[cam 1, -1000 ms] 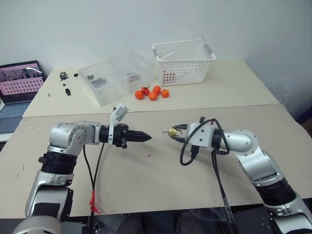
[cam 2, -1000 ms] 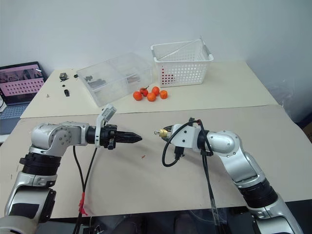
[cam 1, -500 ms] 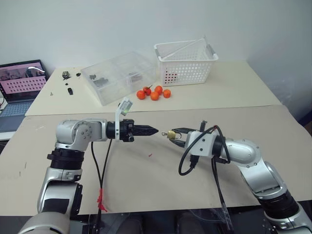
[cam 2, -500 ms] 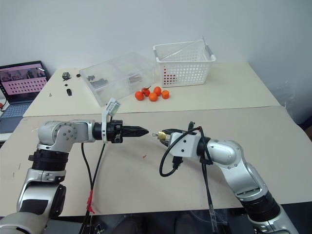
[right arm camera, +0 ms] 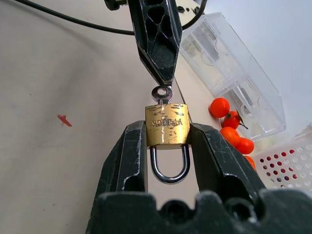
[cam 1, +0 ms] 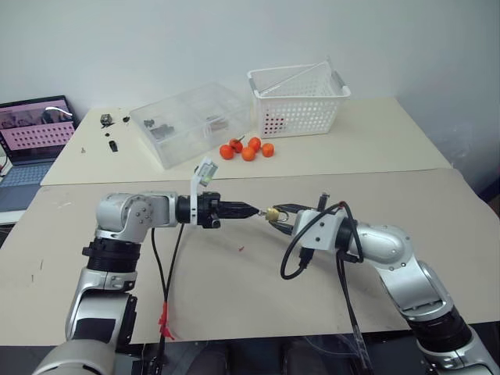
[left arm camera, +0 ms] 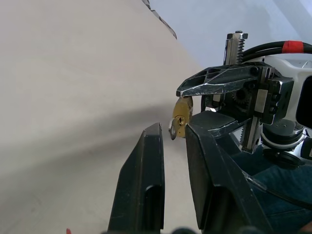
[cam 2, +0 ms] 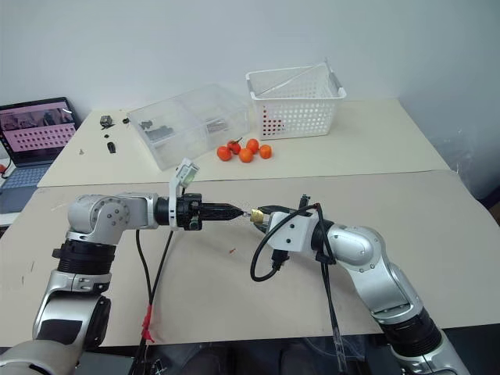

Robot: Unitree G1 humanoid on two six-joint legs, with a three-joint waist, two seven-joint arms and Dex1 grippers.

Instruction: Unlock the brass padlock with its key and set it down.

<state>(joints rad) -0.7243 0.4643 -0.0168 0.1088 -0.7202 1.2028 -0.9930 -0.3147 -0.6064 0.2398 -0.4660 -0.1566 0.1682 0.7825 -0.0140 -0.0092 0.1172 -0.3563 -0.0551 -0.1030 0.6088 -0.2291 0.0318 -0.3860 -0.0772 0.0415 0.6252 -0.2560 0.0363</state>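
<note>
Key meets padlock above the table

The right hand pinches the brass padlock by its sides in mid-air between both arms, keyhole facing the left hand, thin silvery shackle pointing back. The key, a small steel ring-head, sits in the keyhole; the left hand's black fingers stand slightly apart at it, grip not yet clear. Best to close squarely on the flat head, then twist without pulling. The brass looks smooth and slippery.
</note>
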